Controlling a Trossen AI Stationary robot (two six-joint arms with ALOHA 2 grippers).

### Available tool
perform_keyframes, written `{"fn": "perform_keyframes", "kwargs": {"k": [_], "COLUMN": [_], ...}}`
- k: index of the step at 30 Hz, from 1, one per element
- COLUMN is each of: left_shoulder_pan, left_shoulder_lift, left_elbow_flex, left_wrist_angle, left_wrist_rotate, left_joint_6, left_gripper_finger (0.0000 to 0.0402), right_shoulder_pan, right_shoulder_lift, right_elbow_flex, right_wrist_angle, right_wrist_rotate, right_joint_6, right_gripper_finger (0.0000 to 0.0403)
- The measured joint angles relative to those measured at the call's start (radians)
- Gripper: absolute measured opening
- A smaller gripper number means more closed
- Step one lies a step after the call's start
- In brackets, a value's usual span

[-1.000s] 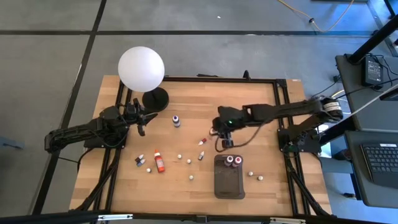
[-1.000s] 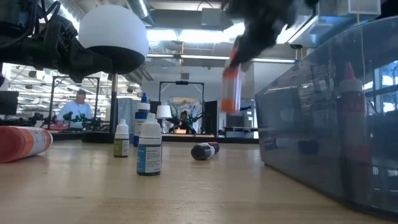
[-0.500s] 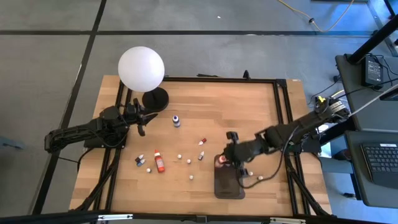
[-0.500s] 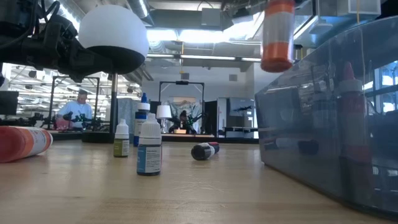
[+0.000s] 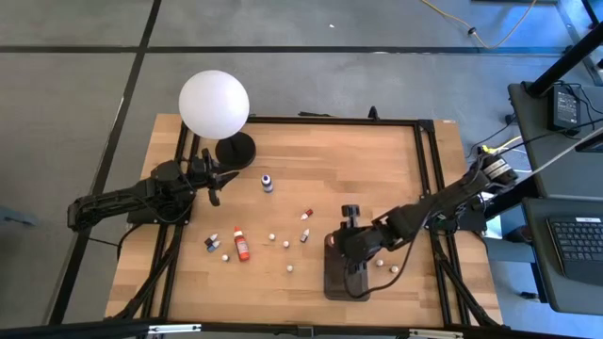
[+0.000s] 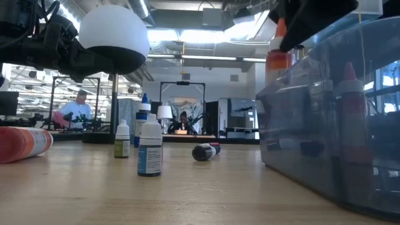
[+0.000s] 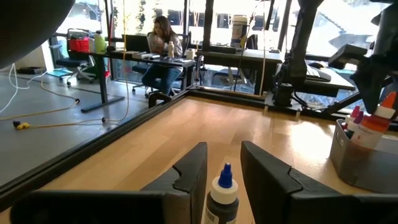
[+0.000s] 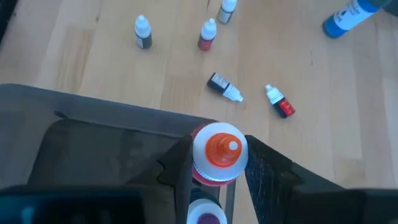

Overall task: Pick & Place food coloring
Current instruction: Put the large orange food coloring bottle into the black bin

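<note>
My right gripper (image 5: 350, 247) hangs over the far end of the dark grey tray (image 5: 345, 282), shut on a small food coloring bottle (image 8: 217, 152) with an orange tip; the low view shows the bottle (image 6: 279, 62) upright at the tray's rim. Another bottle's purple cap (image 8: 205, 218) shows in the tray beneath it. Several more food coloring bottles stand or lie on the wood: a blue-capped one (image 5: 267, 182), a red one on its side (image 5: 306, 214) and a larger red-orange one on its side (image 5: 241, 243). My left gripper (image 5: 212, 184) waits by the lamp base, open, holding nothing. My right gripper pinches the bottle's upper body just under its cap (image 8: 210, 179) between its two fingers (image 8: 180, 168). They come slanting down from the table's right side. The bottle is now upright. Its lower end is behind the tray's wall, so I cannot tell whether it stands on the tray.
A big white globe lamp (image 5: 214, 104) on a black base stands at the far left. Small white-capped bottles (image 5: 290, 269) dot the wood between the other bottles and the tray. People sit at desks in the room beyond the table (image 7: 163, 43).
My right gripper has carried the bottle from the middle of the table toward the near edge and slightly right, to over the tray's far end. There it has sunk a little. The bottle, tilted at first, now stands upright and lower at the tray's rim.
</note>
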Motion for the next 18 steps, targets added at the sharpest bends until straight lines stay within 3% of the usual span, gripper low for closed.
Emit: {"fn": "perform_keyframes", "kwargs": {"k": [18], "left_shoulder_pan": [0.0], "left_shoulder_lift": [0.0], "left_elbow_flex": [0.0], "left_wrist_angle": [0.0], "left_wrist_rotate": [0.0], "left_joint_6": [0.0], "left_gripper_finger": [0.0091], "right_shoulder_pan": [0.0], "right_shoulder_lift": [0.098], "right_elbow_flex": [0.0], "right_wrist_angle": [0.011], "right_wrist_rotate": [-0.002], "right_joint_6": [-0.057], "right_gripper_finger": [0.0137]}}
